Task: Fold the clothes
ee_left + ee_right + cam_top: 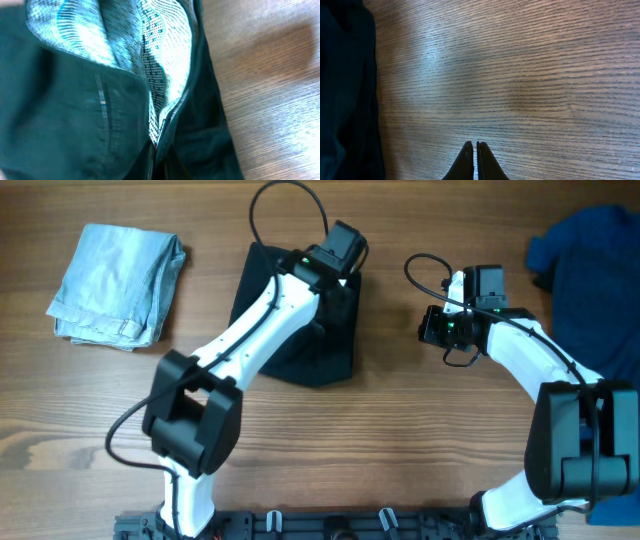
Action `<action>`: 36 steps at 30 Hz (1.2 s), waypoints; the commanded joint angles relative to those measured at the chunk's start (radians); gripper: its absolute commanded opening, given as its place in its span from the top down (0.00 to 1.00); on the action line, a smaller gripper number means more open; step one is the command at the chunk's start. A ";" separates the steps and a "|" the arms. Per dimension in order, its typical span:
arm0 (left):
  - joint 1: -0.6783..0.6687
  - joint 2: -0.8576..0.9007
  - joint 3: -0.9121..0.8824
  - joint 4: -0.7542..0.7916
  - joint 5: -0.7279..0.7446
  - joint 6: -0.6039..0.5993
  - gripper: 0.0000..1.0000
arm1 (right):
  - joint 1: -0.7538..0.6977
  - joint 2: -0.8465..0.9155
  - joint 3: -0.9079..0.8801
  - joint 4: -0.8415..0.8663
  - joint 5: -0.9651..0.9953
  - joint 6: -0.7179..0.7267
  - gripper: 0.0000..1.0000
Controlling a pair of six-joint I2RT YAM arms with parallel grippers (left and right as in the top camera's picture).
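The black shorts (300,330) lie bunched at the middle of the table. My left gripper (343,258) is at their far right corner. In the left wrist view it (159,152) is shut on the shorts (75,115), pinching an edge where the pale mesh lining (165,60) shows. My right gripper (487,283) hovers over bare wood to the right of the shorts. In its wrist view the gripper (475,146) is shut with nothing between the fingers, and the shorts (345,90) fill the left edge.
A folded pale blue denim piece (120,285) rests at the far left. A royal-blue garment (590,270) lies at the far right, reaching the table's edge. Bare wooden table (400,430) runs along the front, between the two arm bases.
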 commanded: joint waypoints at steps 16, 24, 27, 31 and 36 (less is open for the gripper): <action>-0.002 -0.080 0.026 -0.023 0.356 -0.072 0.14 | 0.003 0.009 0.023 0.080 -0.069 0.003 0.94; 0.123 -0.240 0.026 -0.053 0.286 -0.071 0.96 | 0.013 0.003 0.103 0.190 -0.423 -0.026 0.96; 0.182 -0.235 0.026 -0.089 0.287 -0.071 0.96 | 0.034 0.003 0.103 0.264 -0.469 -0.023 0.96; 0.243 -0.201 -0.004 -0.107 0.379 -0.033 0.96 | 0.103 0.003 0.103 0.391 -0.531 -0.020 0.96; 0.259 -0.149 -0.066 -0.092 0.554 0.046 0.96 | 0.206 0.019 0.103 0.479 -0.365 0.028 0.96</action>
